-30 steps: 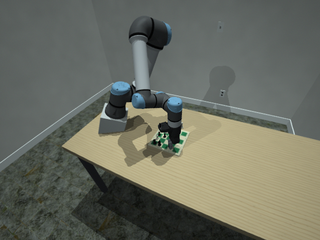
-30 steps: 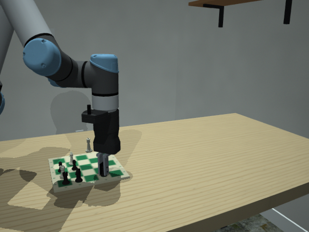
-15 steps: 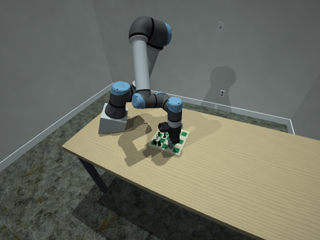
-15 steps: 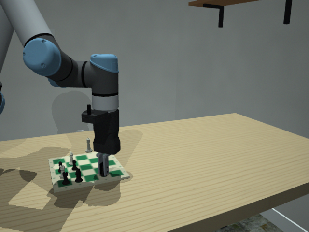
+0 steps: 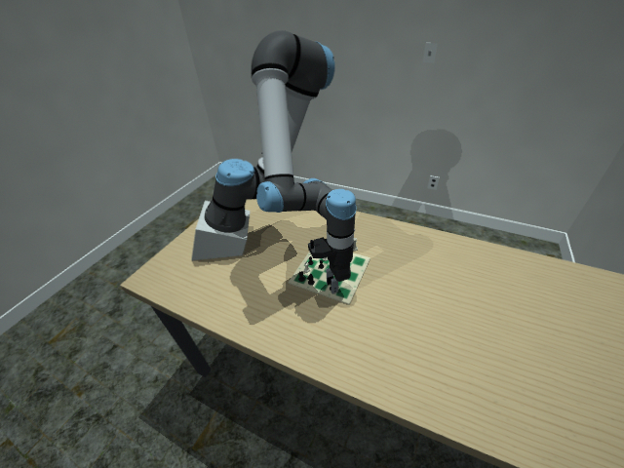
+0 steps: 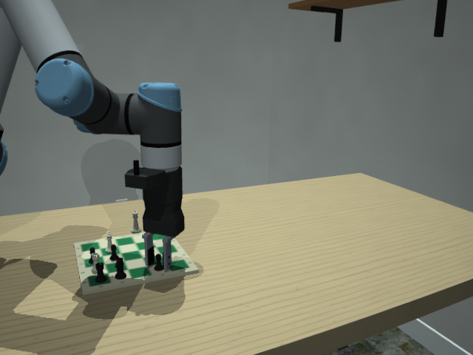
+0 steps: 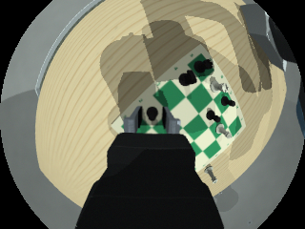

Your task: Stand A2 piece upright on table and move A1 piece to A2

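Observation:
My gripper (image 6: 157, 267) (image 7: 152, 113) (image 5: 334, 289) is open and reaches straight down to the small green and cream chessboard (image 6: 134, 281) (image 7: 191, 116) (image 5: 360, 261). A black pawn (image 6: 158, 262) (image 7: 152, 114) stands upright on the board between the spread fingers, near the board's right end in the exterior view. A white piece (image 6: 135, 222) (image 7: 212, 174) stands upright on the table just behind the board. The edge letters and digits are too small to read.
Several other black and white pieces (image 6: 100, 271) (image 6: 109, 241) stand upright on the left half of the board. The arm's grey base block (image 5: 219, 240) sits at the table's far left corner. A wall shelf (image 6: 344, 4) hangs high at the back.

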Tool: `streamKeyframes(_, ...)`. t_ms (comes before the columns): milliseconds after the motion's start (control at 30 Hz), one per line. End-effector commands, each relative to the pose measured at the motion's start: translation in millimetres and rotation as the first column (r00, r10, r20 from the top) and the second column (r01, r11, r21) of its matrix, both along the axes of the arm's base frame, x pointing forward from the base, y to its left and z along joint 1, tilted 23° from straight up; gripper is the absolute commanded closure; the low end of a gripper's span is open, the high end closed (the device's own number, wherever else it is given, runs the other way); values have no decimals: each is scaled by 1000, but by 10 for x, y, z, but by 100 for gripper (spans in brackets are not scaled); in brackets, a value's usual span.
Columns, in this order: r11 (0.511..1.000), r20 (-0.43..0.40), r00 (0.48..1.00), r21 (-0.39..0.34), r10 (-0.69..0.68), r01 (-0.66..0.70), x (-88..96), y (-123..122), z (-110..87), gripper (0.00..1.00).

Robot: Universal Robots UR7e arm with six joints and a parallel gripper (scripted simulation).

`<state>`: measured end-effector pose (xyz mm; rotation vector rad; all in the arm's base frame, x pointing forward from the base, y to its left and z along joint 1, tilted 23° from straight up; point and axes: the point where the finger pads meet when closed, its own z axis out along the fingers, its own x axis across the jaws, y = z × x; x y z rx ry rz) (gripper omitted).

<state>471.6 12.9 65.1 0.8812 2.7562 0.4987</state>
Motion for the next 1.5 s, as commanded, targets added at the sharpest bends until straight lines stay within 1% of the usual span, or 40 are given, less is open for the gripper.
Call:
streamKeyframes(0, 1000, 1, 1000, 0, 0, 0, 3, -2, 4, 32)
streamKeyframes(300, 1000, 1, 1000, 0, 0, 0, 2, -2, 6, 32)
streamKeyframes(533, 1000, 1, 1000, 0, 0, 0, -18, -20, 70, 32)
streamKeyframes(667, 1000, 1, 1000, 0, 0, 0, -61, -57, 206, 32)
streamKeyframes(933, 1000, 1, 1000, 0, 0, 0, -188, -168, 606, 32)
streamKeyframes(1033, 1000, 1, 1000, 0, 0, 0, -227, -201, 727, 32)
streamKeyframes(1100, 1000, 1, 1000, 0, 0, 0, -227, -201, 727, 32)
streamKeyframes(1233, 1000, 1, 1000, 0, 0, 0, -256, -226, 817, 32)
streamKeyframes(1367, 1000, 1, 1000, 0, 0, 0, -261, -230, 834, 32)
streamKeyframes(1400, 1000, 1, 1000, 0, 0, 0, -261, -230, 834, 0)
streamKeyframes(1467, 1000, 1, 1000, 0, 0, 0, -261, -230, 834, 0)
